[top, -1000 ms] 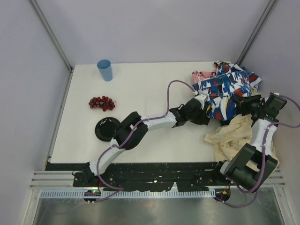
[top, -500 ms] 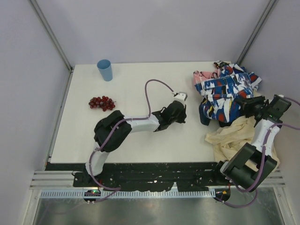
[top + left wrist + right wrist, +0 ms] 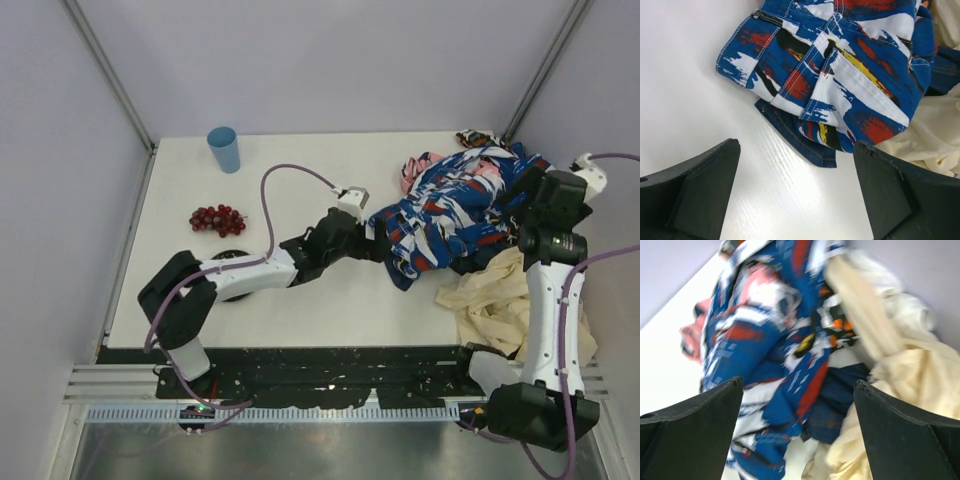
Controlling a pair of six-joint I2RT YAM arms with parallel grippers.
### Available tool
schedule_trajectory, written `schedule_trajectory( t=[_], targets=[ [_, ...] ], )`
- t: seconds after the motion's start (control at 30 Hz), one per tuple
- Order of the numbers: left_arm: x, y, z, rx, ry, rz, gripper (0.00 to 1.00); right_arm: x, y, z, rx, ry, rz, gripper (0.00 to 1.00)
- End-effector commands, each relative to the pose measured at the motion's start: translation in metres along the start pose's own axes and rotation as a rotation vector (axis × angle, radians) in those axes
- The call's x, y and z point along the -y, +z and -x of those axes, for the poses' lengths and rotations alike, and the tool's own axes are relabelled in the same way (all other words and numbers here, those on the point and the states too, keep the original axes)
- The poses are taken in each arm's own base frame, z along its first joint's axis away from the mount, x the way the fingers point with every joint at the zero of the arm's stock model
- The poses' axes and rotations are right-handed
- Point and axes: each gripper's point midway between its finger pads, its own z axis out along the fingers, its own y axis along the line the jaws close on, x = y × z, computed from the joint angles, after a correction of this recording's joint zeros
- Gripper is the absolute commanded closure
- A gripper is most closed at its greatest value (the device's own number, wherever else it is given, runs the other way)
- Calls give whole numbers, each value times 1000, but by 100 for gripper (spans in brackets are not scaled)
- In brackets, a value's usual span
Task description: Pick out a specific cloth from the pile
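One white table [image 3: 300, 190] filled the middle of the top view. On its right side lay one pile [image 3: 470, 240] of three fabrics. The cloth [image 3: 450, 215], printed in blue, white, navy and red, was the widest and sprawled across the upper right. One cream-beige cloth [image 3: 500, 300] sat below it at the lower right, and one small pink cloth [image 3: 412, 172] peeked out at its upper left edge.

Two arms reached in. The left gripper [image 3: 795, 200] held its fingers wide apart over bare table just short of the cloth's hem. The right gripper [image 3: 800, 440] was likewise spread, clamping nothing, above the print.

One blue cup [image 3: 224, 150] stood upper left, with one bunch of grapes [image 3: 217, 219] below it.
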Motion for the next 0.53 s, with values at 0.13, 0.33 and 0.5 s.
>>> schedule_trajectory(
  t=[0.13,0.33,0.5],
  targets=[
    [-36,-72,38,70,-66,56,0,-73,-34,-47,17,-280,305,5],
    [-70,-120,34,104,-65,181,0,-79,-55,-57,123,-208,479,5],
    [-90,-167,37,173,-82,246,0,-96,-75,-63,143,-214,641,5]
  ],
)
